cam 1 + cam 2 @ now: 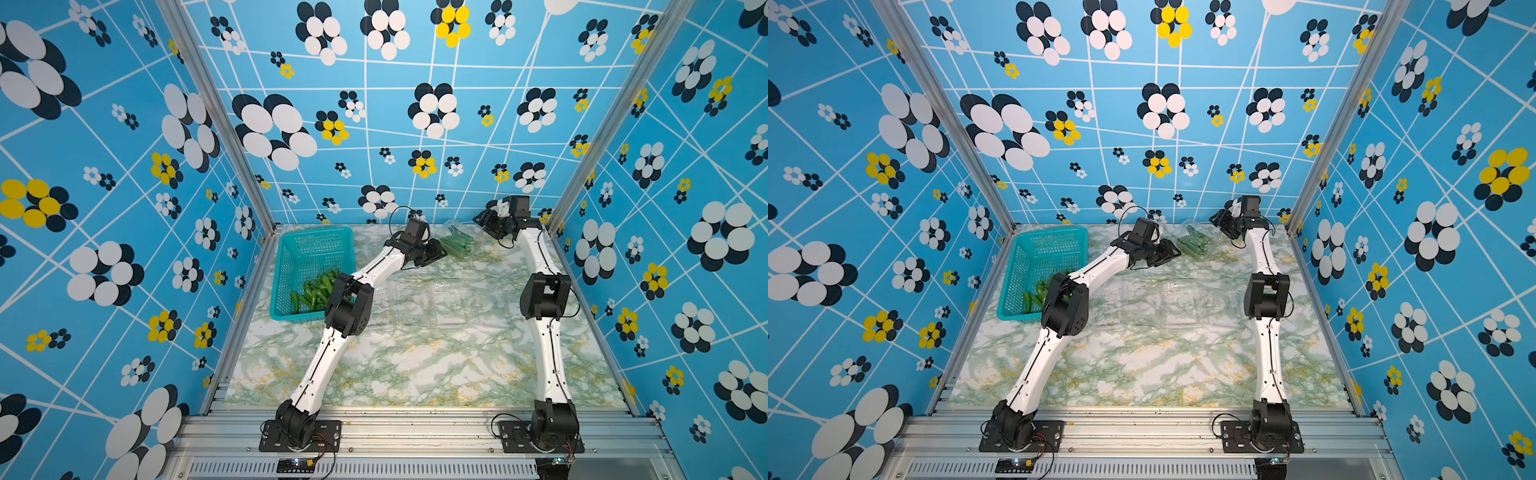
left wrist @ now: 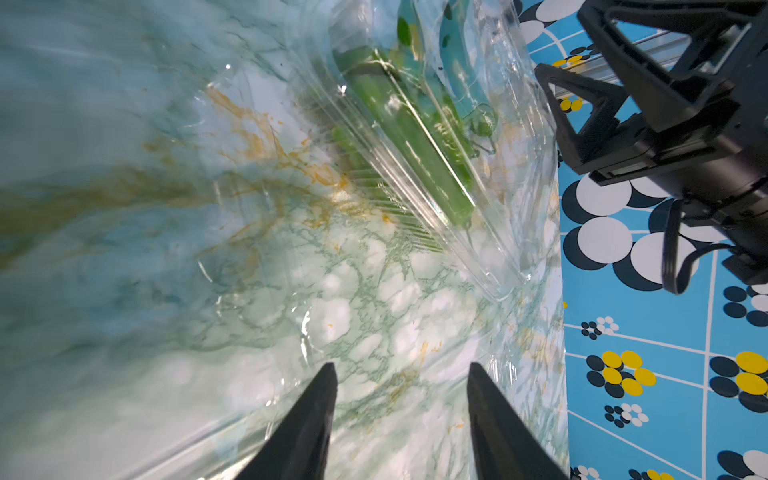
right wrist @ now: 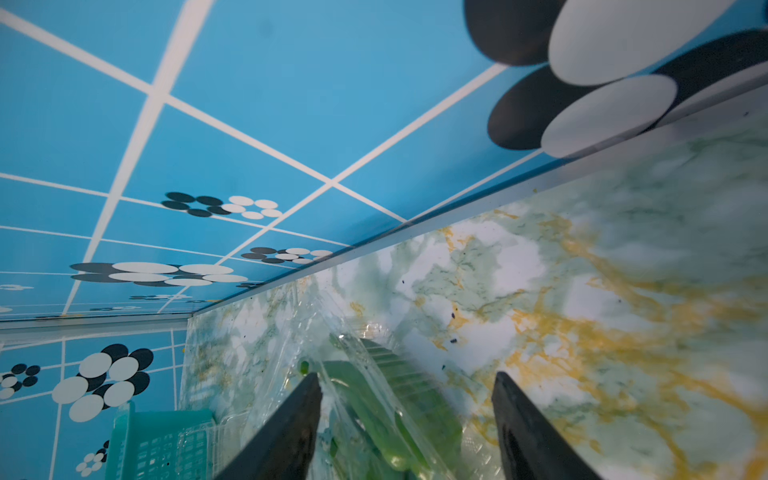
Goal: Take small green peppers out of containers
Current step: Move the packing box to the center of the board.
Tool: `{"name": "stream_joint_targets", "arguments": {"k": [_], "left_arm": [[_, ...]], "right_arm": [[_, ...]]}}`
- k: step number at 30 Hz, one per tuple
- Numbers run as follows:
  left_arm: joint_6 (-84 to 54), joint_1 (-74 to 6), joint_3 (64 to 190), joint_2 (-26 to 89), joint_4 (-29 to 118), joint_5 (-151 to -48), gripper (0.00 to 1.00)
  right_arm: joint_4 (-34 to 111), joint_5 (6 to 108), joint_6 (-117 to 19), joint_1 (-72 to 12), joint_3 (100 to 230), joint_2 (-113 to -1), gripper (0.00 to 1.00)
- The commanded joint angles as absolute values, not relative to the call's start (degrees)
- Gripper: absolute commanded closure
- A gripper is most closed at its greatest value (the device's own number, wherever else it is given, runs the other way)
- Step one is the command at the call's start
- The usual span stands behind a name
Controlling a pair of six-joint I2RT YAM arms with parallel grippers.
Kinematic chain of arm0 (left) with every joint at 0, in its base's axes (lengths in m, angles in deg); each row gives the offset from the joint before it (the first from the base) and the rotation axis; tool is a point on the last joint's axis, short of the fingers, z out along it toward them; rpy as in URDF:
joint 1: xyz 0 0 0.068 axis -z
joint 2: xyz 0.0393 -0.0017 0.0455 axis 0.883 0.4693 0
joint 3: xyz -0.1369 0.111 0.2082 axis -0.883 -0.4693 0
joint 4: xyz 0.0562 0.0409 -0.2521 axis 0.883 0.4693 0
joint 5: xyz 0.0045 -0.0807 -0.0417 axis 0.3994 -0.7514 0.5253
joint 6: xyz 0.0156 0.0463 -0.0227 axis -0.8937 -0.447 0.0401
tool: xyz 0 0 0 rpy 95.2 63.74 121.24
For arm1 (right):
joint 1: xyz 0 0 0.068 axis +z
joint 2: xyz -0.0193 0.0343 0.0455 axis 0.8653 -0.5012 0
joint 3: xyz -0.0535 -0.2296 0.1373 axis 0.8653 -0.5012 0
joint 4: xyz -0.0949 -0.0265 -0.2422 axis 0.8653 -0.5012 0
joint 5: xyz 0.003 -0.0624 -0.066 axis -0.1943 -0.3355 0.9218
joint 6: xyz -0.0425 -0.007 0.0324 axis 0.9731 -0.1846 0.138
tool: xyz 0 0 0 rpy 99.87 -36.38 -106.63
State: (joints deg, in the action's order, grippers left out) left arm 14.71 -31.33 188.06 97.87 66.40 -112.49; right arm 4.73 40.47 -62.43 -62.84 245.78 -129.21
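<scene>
The left fingers [image 2: 316,424] are standing moderately apart over a sheet of clear plastic with nothing pinched between them. The right fingers [image 3: 528,432] are spread wide, one tip just beside the same box, gripping nothing that shows.

Nearest, around the middle of the worktop [image 1: 415,374], empty containers [image 1: 436,299] are lying open, almost vanishing against the marble pattern. Further back on the left, the teal basket [image 1: 299,253] is holding a heap of small green peppers [image 1: 316,291]. At the far edge, right of centre and between the two sets of fingers, one more container [image 1: 1196,245] is lying with several peppers showing green through its wall [image 2: 415,158].

That box is looking thin, crinkly and very light, so it is likely to skid or buckle under a squeeze. Pinning a rim or the lid flap with one arm while the other is reaching in seems soundest. The peppers are looking glossy, slim and fairly firm, so they are probably slippery. Taking one across its middle seems safer than tugging a thin stem.

No brand, label or writing is showing legibly on the boxes or the basket.
</scene>
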Motion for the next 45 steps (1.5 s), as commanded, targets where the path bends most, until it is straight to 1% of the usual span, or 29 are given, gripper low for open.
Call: {"name": "stream_joint_targets", "arguments": {"k": [1, 4, 11, 20, 23, 27, 34, 40, 45], "left_arm": [[17.1, -31.3, 192.7, 101.2, 64.3, -113.2, 0.48], [17.1, -31.2, 196.2, 103.4, 65.9, -113.3, 0.47], [17.7, -31.2, 197.7, 105.4, 65.6, -112.6, 0.45], [18.5, -31.1, 200.6, 107.2, 65.3, -113.8, 0.44], [18.5, -30.7, 200.5, 107.2, 65.3, -114.6, 0.44], [18.2, -29.7, 200.5, 107.1, 65.5, -114.9, 0.44], [17.3, -28.4, 199.6, 105.4, 66.8, -115.6, 0.46], [16.4, -27.6, 189.1, 98.1, 63.1, -115.2, 0.47], [13.3, -26.8, 181.5, 90.8, 63.8, -112.8, 0.48]], "right_arm": [[3.8, 36.8, -60.7, -61.7, 245.3, -129.7, 0.33], [2.3, 36.4, -59.1, -61.1, 245.2, -129.6, 0.33], [-1.7, 35.6, -55.0, -59.9, 243.8, -128.9, 0.34], [-5.4, 36.0, -49.3, -59.4, 232.0, -121.0, 0.4], [-5.2, 35.6, -48.4, -59.5, 226.1, -117.1, 0.45], [-3.4, 36.3, -47.4, -59.3, 216.2, -110.7, 0.46], [-1.9, 37.9, -48.5, -59.3, 202.5, -103.3, 0.47], [2.6, 38.5, -50.9, -59.6, 186.8, -94.1, 0.48], [4.3, 39.6, -51.6, -60.4, 175.6, -85.5, 0.49]]}}
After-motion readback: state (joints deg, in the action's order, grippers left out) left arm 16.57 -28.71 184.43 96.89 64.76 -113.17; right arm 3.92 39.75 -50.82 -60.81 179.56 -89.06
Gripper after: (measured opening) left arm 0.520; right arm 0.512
